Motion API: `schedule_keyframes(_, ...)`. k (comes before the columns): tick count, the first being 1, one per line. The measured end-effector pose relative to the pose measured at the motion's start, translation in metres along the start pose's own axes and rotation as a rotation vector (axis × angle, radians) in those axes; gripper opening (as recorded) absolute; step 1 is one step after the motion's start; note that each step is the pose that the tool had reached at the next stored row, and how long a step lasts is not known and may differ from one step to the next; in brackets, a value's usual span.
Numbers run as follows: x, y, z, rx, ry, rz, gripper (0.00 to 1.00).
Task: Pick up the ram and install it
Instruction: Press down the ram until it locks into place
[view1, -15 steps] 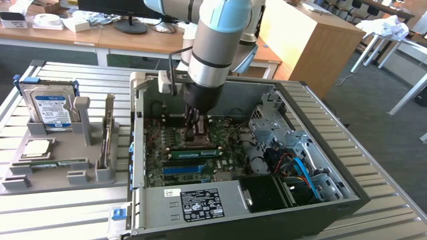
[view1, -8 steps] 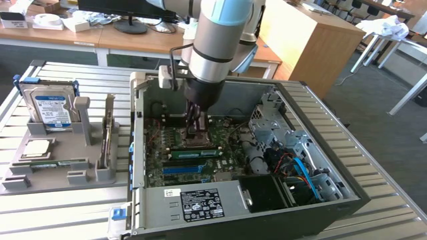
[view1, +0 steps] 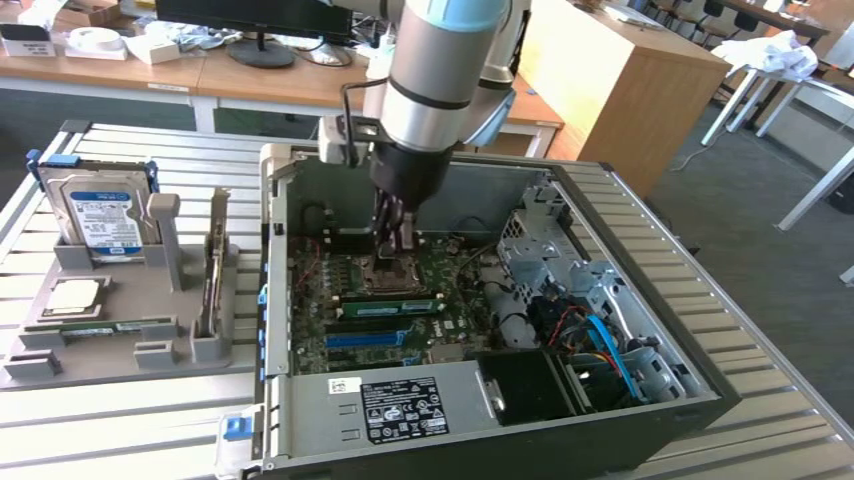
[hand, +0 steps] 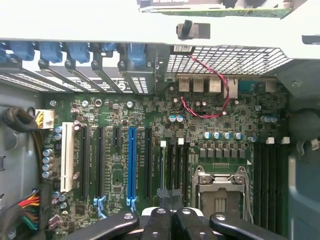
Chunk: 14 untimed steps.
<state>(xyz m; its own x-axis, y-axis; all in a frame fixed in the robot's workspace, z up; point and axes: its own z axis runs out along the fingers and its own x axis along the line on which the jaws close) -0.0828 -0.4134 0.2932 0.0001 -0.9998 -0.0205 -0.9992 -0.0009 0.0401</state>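
Right, fingers are pressed together with nothing between them. They hang inside the PC case, low over the motherboard by the CPU socket.

The ram looks to be the green stick standing on edge in the slot just beside the socket. In the wrist view it's edge-on, with the fingertips over one end. Can't tell if they touch it.

A second green stick lies in the grey fixture on the counter, well apart from the arm.

Handling, my read:
- Light, thin and stiff along its length, but brittle if twisted.
- Chips and contact edge are fragile, so load only the bare top edge or the short ends.
- Push straight down along the slot. Any sideways lean risks the slot clips.

Room:
- Open above the board.
- Tight sideways, with the socket latch on one side and neighbouring slots plus the long blue slot on the other.
- Drive cage and loose cables sit toward the exterior view's right.
- Power supply is near that camera.
- Case walls box it all in, so vertical travel is the safe axis.
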Motion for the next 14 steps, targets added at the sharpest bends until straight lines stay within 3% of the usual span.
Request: schedule_keyframes(14,-0.001,0.0012,-0.0313,0.0001,0.0012,0.0,0.1)
